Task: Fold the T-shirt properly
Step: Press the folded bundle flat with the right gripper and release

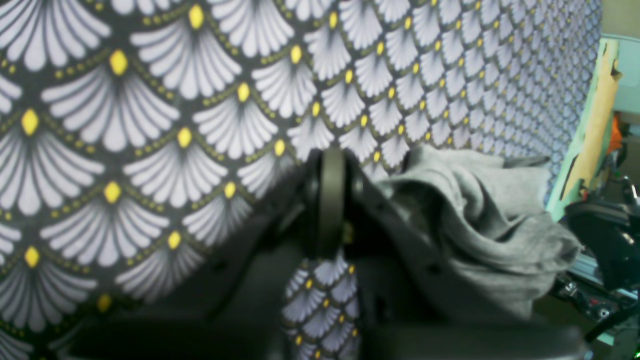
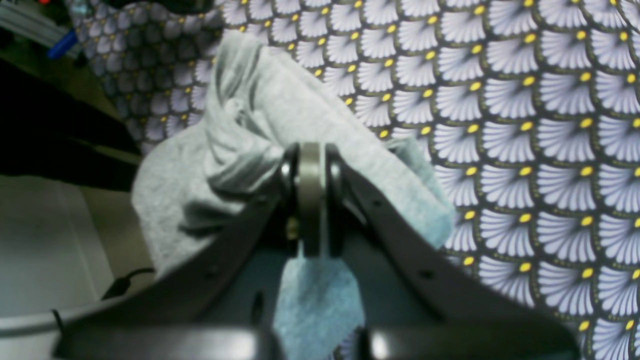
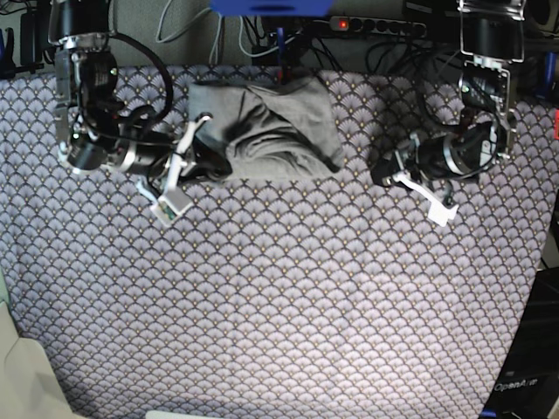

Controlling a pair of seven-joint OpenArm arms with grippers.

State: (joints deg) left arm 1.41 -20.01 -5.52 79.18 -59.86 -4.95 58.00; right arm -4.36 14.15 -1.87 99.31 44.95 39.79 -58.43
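Note:
The light grey T-shirt [image 3: 271,131] lies crumpled in a bunched heap on the patterned cloth at the back centre of the table. My right gripper [image 3: 212,162] is at the heap's left edge, and in the right wrist view it [image 2: 310,152] is shut on a fold of the T-shirt [image 2: 240,115], with grey fabric around and under the fingers. Just right of the heap, my left gripper [image 3: 382,171] stays clear of it. In the left wrist view that gripper [image 1: 331,162] is shut with no shirt fabric in it, and the T-shirt [image 1: 480,220] bunches to its right.
The fan-scale cloth [image 3: 279,305] covers the whole table. Cables and a power strip [image 3: 376,26] run along the back edge. A pale green board [image 1: 590,130] stands past the table's edge in the left wrist view. The right wrist view shows floor [image 2: 50,240] beyond the cloth's edge.

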